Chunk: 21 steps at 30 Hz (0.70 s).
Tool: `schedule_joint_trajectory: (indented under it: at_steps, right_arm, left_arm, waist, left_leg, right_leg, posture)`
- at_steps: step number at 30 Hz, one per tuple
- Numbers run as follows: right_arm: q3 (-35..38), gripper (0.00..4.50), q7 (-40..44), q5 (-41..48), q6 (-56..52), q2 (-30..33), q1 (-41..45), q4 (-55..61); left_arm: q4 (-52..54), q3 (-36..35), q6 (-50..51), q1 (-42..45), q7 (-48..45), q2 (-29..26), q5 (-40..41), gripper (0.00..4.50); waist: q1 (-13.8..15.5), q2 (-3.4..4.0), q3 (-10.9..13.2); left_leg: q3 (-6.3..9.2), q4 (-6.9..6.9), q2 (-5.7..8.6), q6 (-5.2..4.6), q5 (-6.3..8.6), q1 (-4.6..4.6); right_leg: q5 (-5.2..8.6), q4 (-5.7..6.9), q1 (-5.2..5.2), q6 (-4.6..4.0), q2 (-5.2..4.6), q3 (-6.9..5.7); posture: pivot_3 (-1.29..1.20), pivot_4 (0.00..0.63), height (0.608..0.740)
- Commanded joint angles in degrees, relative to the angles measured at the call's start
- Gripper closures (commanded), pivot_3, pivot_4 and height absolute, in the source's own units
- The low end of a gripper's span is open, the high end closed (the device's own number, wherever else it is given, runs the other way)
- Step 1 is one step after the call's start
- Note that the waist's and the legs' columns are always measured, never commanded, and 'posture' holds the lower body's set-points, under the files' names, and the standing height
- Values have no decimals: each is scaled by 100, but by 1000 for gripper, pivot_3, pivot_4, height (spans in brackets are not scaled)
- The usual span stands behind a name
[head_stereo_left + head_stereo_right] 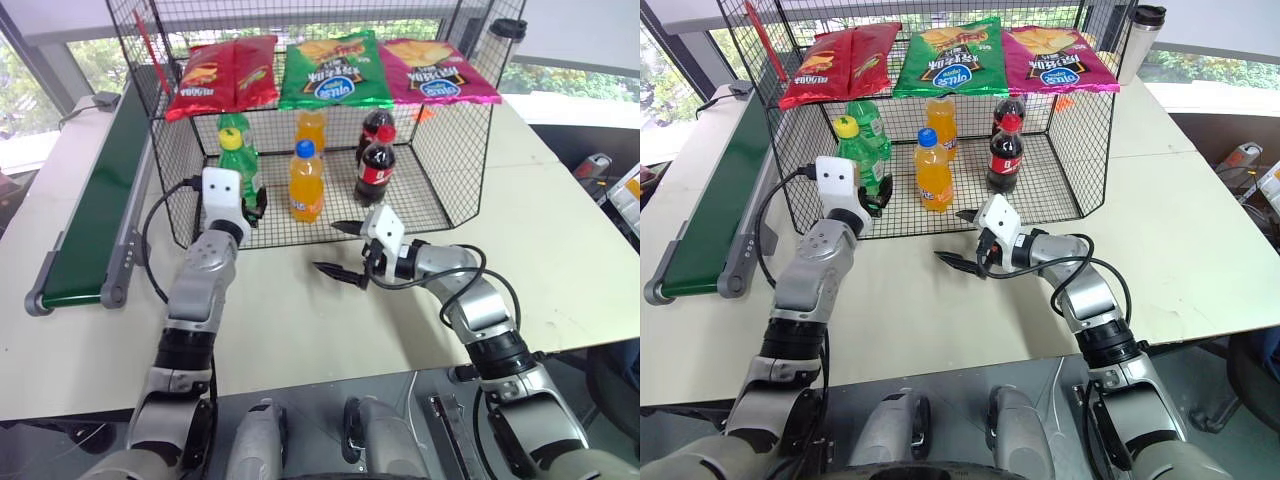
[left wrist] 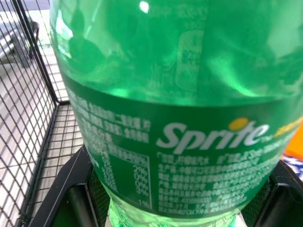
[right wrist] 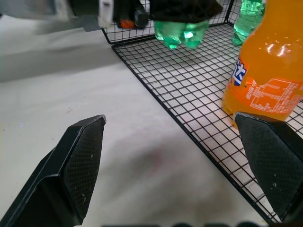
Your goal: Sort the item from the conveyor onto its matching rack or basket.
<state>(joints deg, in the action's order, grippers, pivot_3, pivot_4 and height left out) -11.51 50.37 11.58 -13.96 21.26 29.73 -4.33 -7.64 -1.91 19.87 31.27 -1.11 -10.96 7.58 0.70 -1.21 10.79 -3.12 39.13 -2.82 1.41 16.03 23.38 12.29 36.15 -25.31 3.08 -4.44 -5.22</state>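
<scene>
The item, a green translucent soda bottle (image 1: pixel 240 160) with a yellow cap, stands upright at the front left of the black wire-mesh basket (image 1: pixel 445 165), just inside its open side. My left gripper (image 1: pixel 252 205) is shut on the bottle's lower body (image 2: pixel 180 118). In the right wrist view the bottle's base (image 3: pixel 181 32) hangs slightly above the mesh floor. My right gripper (image 1: pixel 330 248) is open over the table in front of the basket, holding nothing. The dark green conveyor (image 1: pixel 100 200) runs along the left and is bare.
Inside the basket are another green bottle (image 1: pixel 231 124) at the back, two orange soda bottles (image 1: pixel 305 182) and two cola bottles (image 1: pixel 376 165). Crisp bags (image 1: pixel 335 68) lie on the sloped upper panel. A black-lidded tumbler (image 1: pixel 507 30) stands behind the basket.
</scene>
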Motion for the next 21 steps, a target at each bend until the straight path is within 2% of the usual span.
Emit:
schedule_joint_trajectory:
  at_steps: [1, 5, 7, 9, 15, 21]
  right_arm:
    - [97, 0, -18, 51, 39, 12, 21, 220]
    - [101, 0, -32, 37, 112, 3, -1, 210]
    - [93, 0, -44, 38, 104, -4, -7, 223]
    - [84, 0, -51, 43, 73, -3, -13, 245]
    - [68, 0, -35, 54, 56, -8, -9, 245]
    - [45, 0, -15, 62, 60, -38, -4, 223]
  left_arm:
    - [-257, -113, -485, 255, 24, 38, -138, 1762]
    - [-616, -198, -682, 275, 22, 121, -106, 1762]
    - [-811, -233, -834, 277, 31, 146, -128, 743]
    - [-837, -253, -883, 260, 29, 169, -128, 35]
    - [-179, -197, -644, 35, 65, 106, -228, 35]
    - [1073, -276, -62, -446, 87, -25, -268, 35]
  waist:
    - [0, 0, 0]
    - [0, 0, 0]
    - [1, 0, 0]
    - [0, 0, 0]
    - [-1, 0, 0]
    - [-9, 0, 0]
  left_leg:
    - [-1, 0, 0, 0, 0, 0]
    - [0, 0, 0, 0, 0, 0]
    - [0, 0, 0, 0, 0, 0]
    - [0, 0, 0, 0, 0, -1]
    - [0, 1, 0, 0, 0, -2]
    - [0, 0, -1, 1, 0, -3]
  right_leg:
    - [0, 0, 0, 0, -1, 0]
    - [0, 1, 0, 0, 0, 0]
    - [0, 1, 0, 0, -1, 0]
    - [0, 2, 1, 0, -1, -1]
    - [0, 3, 2, 0, -1, 0]
    - [0, 5, 2, 0, -1, 0]
  posture:
    - [0, 150, 740]
    - [0, 150, 740]
    - [0, 150, 740]
    - [0, 150, 740]
    - [0, 150, 740]
    - [0, 150, 740]
